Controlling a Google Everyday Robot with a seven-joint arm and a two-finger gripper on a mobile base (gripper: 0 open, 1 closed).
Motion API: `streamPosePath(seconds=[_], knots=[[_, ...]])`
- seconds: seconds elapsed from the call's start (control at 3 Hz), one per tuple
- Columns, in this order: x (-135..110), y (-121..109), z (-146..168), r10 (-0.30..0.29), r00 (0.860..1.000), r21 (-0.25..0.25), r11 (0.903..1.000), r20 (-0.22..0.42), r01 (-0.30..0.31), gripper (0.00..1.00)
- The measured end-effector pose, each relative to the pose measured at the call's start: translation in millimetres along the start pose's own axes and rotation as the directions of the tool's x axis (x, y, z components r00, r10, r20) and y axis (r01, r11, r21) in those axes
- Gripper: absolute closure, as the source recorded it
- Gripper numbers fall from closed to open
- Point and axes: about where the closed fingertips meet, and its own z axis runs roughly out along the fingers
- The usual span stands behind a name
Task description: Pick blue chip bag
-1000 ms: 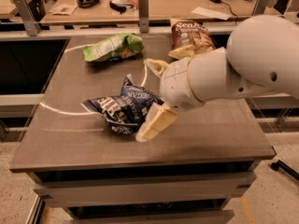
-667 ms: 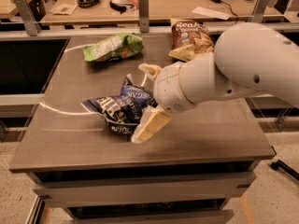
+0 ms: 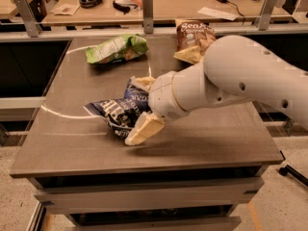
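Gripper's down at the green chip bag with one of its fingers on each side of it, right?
Not quite. The camera view shows the gripper down at the blue chip bag in the middle of the table, with one of its fingers on each side of it. The green chip bag lies apart from it, toward the far edge.

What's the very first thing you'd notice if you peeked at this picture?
The big white robot arm reaches in from the right, its gripper at the crumpled blue chip bag in the middle of the table, with the fingers spread on either side of it. Behind it, a green bag lies at the back left and a brown bag further right.
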Motion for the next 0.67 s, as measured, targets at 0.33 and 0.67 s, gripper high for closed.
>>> streamPosePath(seconds=[0.33,0.67], knots=[[-3.0,4.2,10.8,-0.002,1.000,-0.024,0.9997,0.016,0.002,0.39],[-5.8,9.6,15.0,0.000,1.000,-0.043,0.9991,0.018,0.001,0.63]])
